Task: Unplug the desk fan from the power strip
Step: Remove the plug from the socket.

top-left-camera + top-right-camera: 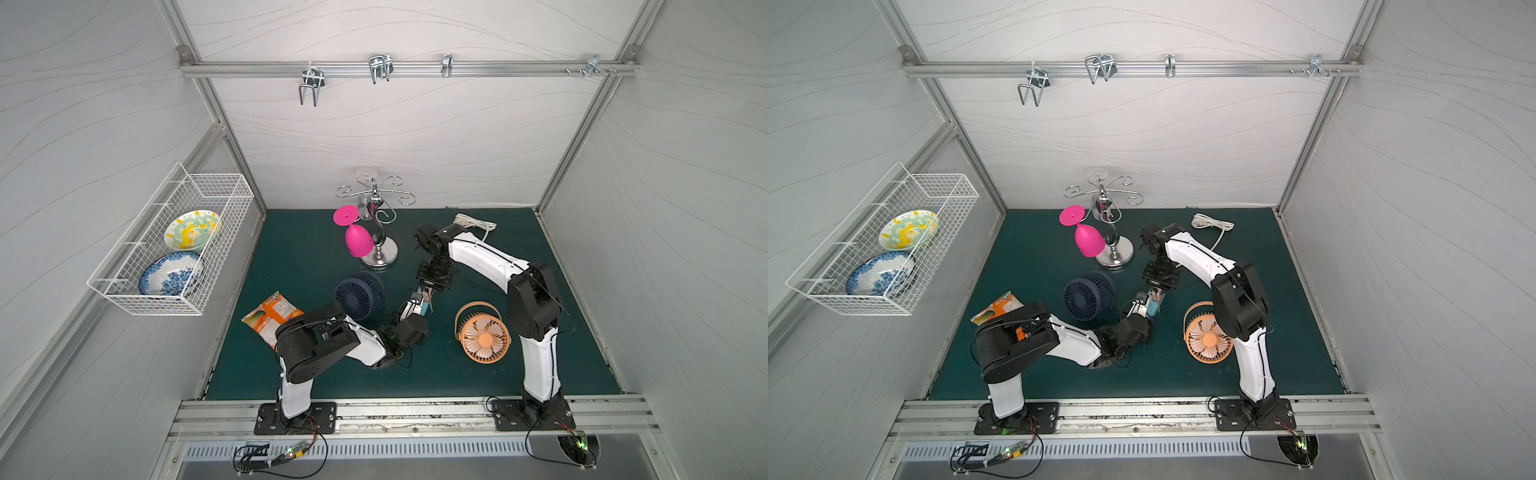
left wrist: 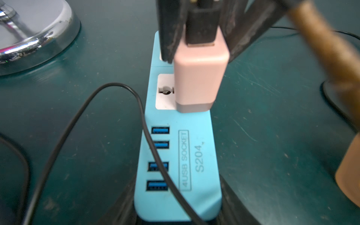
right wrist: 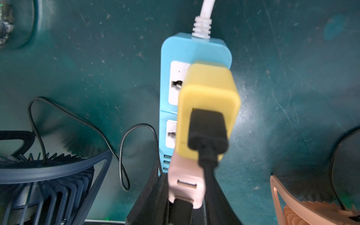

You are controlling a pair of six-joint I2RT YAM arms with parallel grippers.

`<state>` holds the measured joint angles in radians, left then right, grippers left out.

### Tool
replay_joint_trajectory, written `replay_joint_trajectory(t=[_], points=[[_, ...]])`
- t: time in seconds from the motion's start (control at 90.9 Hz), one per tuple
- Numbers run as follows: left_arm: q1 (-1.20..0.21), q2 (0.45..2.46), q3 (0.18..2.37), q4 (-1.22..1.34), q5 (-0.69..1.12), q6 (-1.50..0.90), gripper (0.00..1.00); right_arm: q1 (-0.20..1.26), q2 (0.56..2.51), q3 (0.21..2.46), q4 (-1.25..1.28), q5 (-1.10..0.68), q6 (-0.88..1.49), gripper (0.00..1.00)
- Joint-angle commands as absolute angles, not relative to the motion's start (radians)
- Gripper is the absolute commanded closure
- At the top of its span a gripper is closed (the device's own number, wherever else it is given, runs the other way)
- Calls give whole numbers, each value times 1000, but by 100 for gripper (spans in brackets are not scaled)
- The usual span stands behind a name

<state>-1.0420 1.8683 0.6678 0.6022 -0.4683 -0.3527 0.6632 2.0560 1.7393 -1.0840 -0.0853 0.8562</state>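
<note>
The navy-blue desk fan (image 1: pixel 359 297) (image 1: pixel 1089 296) stands mid-table, left of both grippers. Its thin black cable (image 2: pixel 87 109) loops across the light-blue power strip (image 2: pixel 179 155) (image 3: pixel 194 48). My left gripper (image 2: pixel 177 210) (image 1: pixel 409 309) is shut on the strip's USB end, one finger on each long side. My right gripper (image 3: pixel 185 194) (image 1: pixel 428 295) comes down from above and is shut on the pink plug adapter (image 2: pixel 198 78) (image 3: pixel 185 183). The adapter's base sits at the near white socket. Its prongs are hidden.
A yellow adapter (image 3: pixel 208 97) with a thick black cable fills the strip's far socket. An orange fan (image 1: pixel 484 336) stands to the right. A chrome glass stand (image 1: pixel 378 249) with a pink glass (image 1: pixel 358 241) is behind. A snack packet (image 1: pixel 270 316) lies left; white cord (image 1: pixel 476 224) coils behind.
</note>
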Motion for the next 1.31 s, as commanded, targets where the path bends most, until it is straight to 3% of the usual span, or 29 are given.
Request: replay_joint_trajectory(t=[0.0, 0.319, 0.781, 1.299], points=[[-1048, 1883, 687, 587, -454, -378, 84, 663, 2025, 1688, -1061, -61, 828, 96], [-1046, 1888, 686, 565, -471, -397, 86, 641, 1878, 1494, -956, -65, 883, 97], [-1048, 1904, 708, 539, -443, -378, 87, 668, 2053, 1751, -1073, -66, 840, 97], [-1046, 1898, 705, 513, -448, -412, 88, 609, 1864, 1475, -852, -105, 950, 100]])
